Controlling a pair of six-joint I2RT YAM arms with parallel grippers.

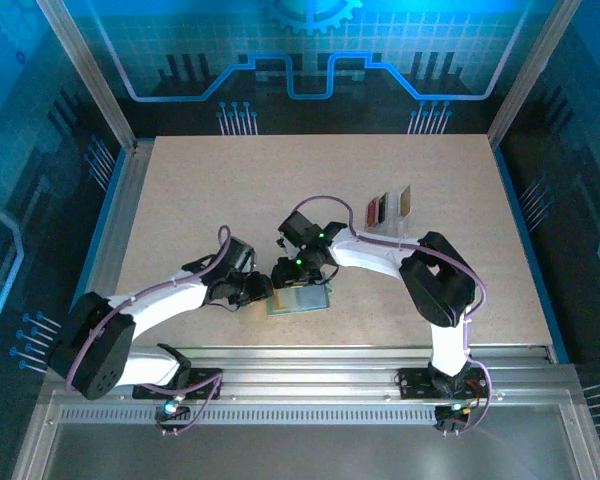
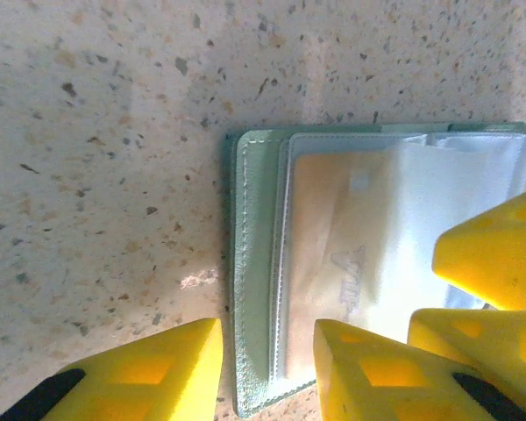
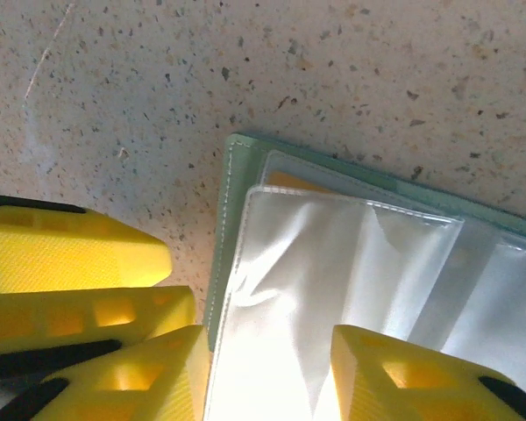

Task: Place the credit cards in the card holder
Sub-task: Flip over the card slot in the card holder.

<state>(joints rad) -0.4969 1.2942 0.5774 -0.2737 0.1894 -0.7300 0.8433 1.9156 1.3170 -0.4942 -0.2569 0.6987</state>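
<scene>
Over card holder (image 1: 300, 300), both grippers (image 2: 267, 351) (image 3: 272, 351) tip-down

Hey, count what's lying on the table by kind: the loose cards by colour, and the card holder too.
Red card: 1
Dark card: 1
Tan card: 1
Card holder: 1
Total: 4
</scene>
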